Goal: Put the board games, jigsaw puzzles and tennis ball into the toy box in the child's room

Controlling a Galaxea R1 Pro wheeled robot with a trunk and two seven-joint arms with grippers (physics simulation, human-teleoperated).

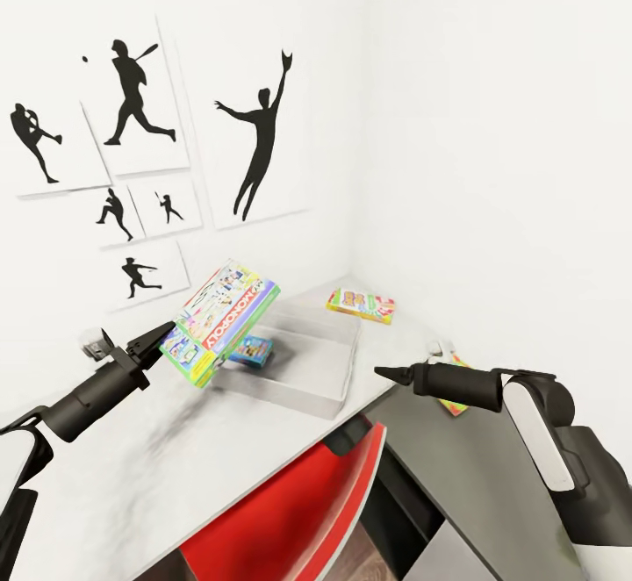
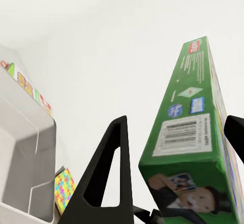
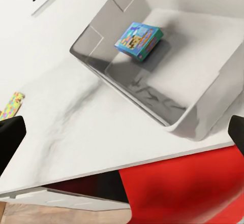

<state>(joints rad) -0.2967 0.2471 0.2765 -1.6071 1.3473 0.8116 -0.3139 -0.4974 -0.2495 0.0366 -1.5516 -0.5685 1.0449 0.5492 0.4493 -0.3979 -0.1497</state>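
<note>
Beside the toy box: the left gripper (image 1: pixel 167 335) clamps the Monopoly board game (image 1: pixel 224 318) by its green edge, box tilted beside the open toy box (image 1: pixel 303 379), likely to be dropped in.
Left wrist view: one finger (image 2: pixel 109 173) stands apart from the box side; the other presses its far face.
Right gripper (image 1: pixel 391 375): hovers empty beside the table edge, its jaws spread wide in the right wrist view.
Inside the box: one small colourful jigsaw puzzle box (image 3: pixel 138 40) lies flat.
On the marble table (image 1: pixel 175 467): one more flat game box (image 1: pixel 361 304) near the corner, one partly hidden behind the right arm (image 1: pixel 455 405).
Count: four boxes visible.
Below: red chair (image 1: pixel 298 511).
</note>
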